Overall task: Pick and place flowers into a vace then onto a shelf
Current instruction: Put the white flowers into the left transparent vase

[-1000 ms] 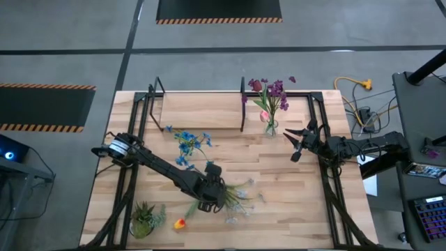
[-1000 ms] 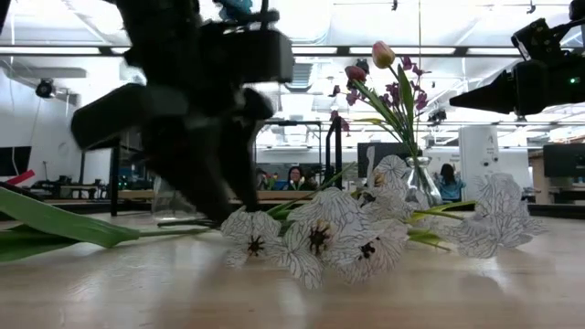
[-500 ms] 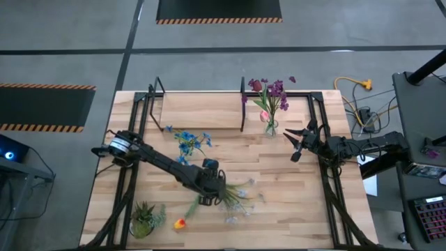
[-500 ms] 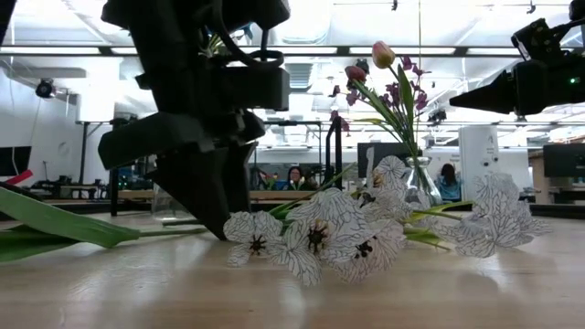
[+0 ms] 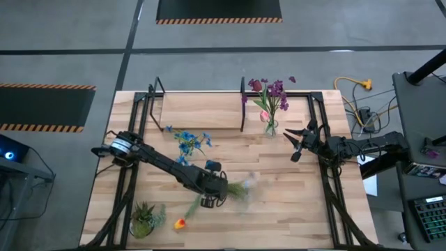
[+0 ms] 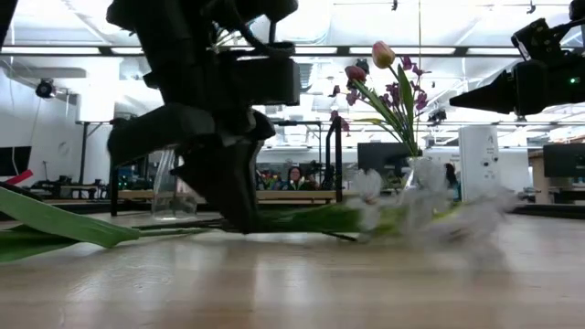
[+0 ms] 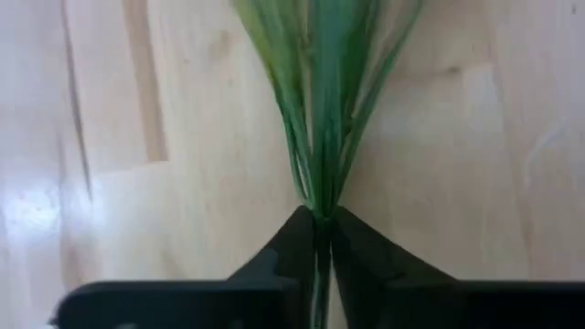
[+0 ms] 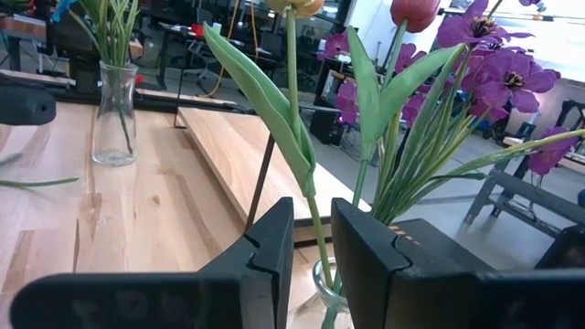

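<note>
Left wrist view: the left gripper [image 7: 322, 224] is clamped on the green stems of the white flowers [image 5: 240, 189], low on the table [image 5: 293, 202]. A lift toward a vase is called for next. The right gripper [image 5: 298, 142], fingers nearly together, waits beside the filled vase [image 5: 270, 127].

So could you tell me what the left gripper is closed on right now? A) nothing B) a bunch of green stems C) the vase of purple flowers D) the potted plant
B: in the left wrist view the left gripper has its fingers pinched shut around a bunch of green stems, which fan out over the table beyond the tips.
</note>
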Available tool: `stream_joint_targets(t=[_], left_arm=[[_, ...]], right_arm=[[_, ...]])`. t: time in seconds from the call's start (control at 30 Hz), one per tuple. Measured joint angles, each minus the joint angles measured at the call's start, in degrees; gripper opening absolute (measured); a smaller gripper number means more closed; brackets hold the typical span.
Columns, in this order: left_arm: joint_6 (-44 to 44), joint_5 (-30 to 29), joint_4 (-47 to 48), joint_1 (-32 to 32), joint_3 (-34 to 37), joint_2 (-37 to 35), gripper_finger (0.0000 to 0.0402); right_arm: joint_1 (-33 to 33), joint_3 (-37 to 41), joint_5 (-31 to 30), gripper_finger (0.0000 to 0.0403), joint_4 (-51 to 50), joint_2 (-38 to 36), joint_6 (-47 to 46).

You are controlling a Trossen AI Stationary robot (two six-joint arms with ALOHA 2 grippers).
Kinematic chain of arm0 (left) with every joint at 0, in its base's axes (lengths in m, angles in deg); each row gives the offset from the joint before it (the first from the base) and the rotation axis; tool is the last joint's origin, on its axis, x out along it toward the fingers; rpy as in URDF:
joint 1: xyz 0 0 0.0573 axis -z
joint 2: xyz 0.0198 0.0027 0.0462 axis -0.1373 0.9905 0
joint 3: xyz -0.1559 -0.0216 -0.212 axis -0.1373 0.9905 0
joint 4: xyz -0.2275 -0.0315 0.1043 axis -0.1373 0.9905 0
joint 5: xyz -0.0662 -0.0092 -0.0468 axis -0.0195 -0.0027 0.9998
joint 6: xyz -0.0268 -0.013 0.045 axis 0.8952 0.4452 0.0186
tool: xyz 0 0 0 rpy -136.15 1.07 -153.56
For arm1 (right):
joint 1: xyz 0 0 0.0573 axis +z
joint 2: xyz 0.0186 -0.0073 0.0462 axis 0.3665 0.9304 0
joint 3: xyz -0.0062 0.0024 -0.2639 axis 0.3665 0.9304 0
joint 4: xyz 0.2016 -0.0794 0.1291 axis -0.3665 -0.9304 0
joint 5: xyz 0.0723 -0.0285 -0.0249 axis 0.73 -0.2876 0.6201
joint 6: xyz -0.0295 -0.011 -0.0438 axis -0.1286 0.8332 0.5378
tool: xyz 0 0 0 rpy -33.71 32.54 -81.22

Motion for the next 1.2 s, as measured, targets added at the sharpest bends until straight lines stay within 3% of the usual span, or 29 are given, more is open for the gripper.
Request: stream_joint_targets(t=[0.23,0.43,0.57,0.87,1.2], left_arm=[[1.55,-0.31,0.11,0.02,-3.71,-0.51,0.0005],[2.13,-0.61,-0.29,0.5,-6.93,-5.02,0.0002],[2.11,-3.44,-6.14,0.57,-6.78,-8.91,0.0001],[-0.82,-11.42,-20.03,1.25,1.11,-17.83,0.0001],[-5.97,-19.9,-25.94,1.22,13.31,-29.13,0.0]], right_arm=[[-0.02,0.0,0.0,0.0068,0.01,0.0,-0.02],[-0.02,0.0,0.0,0.0068,0.0,0.0,-0.02],[-0.02,0.0,0.0,0.0068,0.0,0.0,-0.02],[-0.02,0.0,0.02,0.0068,-0.03,0.0,-0.02],[-0.01,0.0,0.02,0.0068,-0.04,0.0,-0.02]])
